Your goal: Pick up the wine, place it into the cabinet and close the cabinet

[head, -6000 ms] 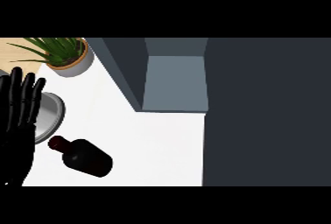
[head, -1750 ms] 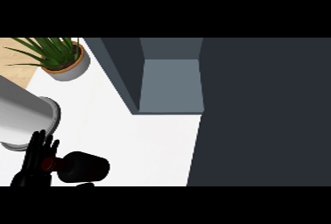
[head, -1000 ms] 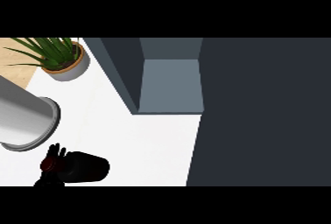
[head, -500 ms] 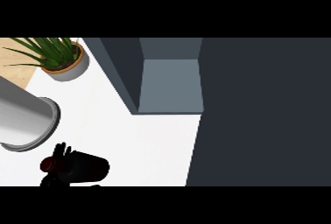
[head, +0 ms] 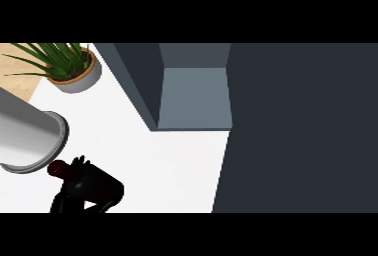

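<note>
White counter is seen from above, and a plant is set at its far left corner. An open cabinet is seen at the back, with a dark door at the right. The wine is found at the near left of the counter, red top pointed left. It is partly covered by the left hand, black on black, so whether it is clamped cannot be told. A grey cylinder is seen just beside.

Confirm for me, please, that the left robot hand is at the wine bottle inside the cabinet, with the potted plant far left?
Not quite: the head view shows the wine bottle on the white counter, outside the cabinet, at lower left. The rest stands: the left robot hand is at it and the potted plant is far left.
</note>
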